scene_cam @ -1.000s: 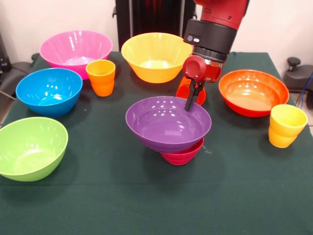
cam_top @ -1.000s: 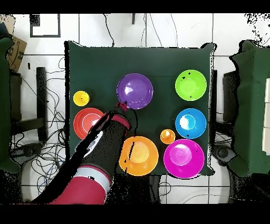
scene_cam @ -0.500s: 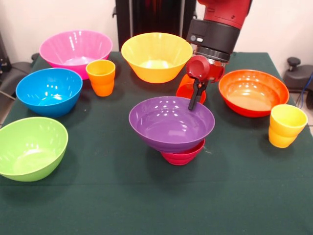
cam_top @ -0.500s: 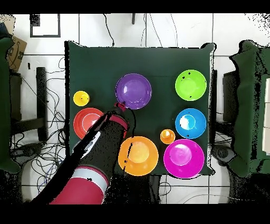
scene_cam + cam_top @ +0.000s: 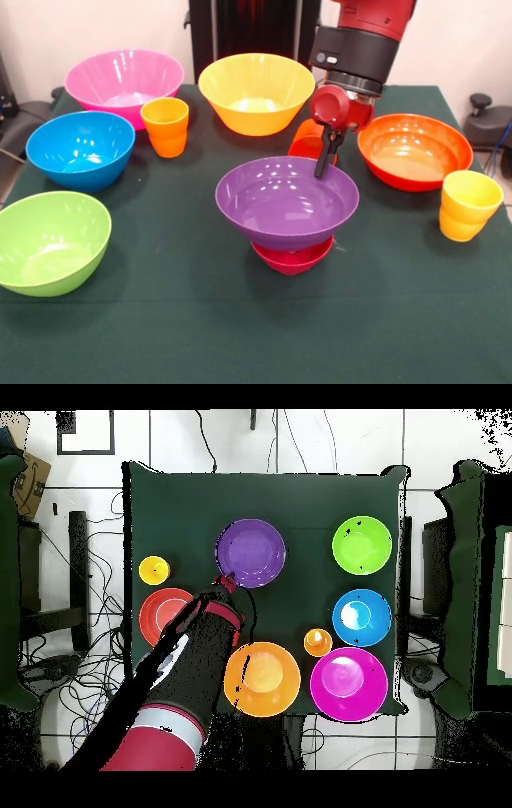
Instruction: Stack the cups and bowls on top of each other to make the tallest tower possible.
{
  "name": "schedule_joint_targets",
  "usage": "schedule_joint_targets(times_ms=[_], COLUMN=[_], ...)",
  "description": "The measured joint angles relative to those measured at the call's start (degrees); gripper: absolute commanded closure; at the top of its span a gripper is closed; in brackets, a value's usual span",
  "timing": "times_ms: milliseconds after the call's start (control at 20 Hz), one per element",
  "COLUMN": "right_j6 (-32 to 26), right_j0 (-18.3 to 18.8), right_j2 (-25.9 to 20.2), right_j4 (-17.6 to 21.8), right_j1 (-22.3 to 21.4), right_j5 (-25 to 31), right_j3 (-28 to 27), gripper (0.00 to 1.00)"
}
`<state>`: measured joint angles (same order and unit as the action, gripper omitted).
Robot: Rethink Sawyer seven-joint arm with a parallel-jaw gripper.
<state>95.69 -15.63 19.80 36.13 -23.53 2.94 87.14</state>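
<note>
The end effector hangs at the far right rim of the purple bowl, its dark fingers pinched on that rim, one inside and one outside so far as the front view shows; the purple bowl is held roughly level above the small red bowl, whose rim peeks out beneath it; whether the two touch I cannot tell; seen from overhead, the end effector meets the purple bowl at its edge, and the red bowl is hidden under it. Just behind the fingers a red-orange cup lies on its side, partly hidden by the arm; right of it lies the orange-red bowl, and nearer, at the right edge of the counter, the yellow cup. Far centre sits the yellow bowl; left of it the pink bowl, with the orange cup just in front; the blue bowl stands at the left, and the green bowl nearer still; all these sit apart, each on the green cloth.
</note>
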Motion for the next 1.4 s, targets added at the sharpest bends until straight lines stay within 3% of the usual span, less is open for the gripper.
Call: schedule_joint_targets(times_ms=[1400], right_j6=[0.00], right_j0=[0.07], right_j2=[-0.78], right_j4=[0.01], right_j1=[-0.64], right_j5=[0.00], right_j3=[-0.39], gripper=[1.00])
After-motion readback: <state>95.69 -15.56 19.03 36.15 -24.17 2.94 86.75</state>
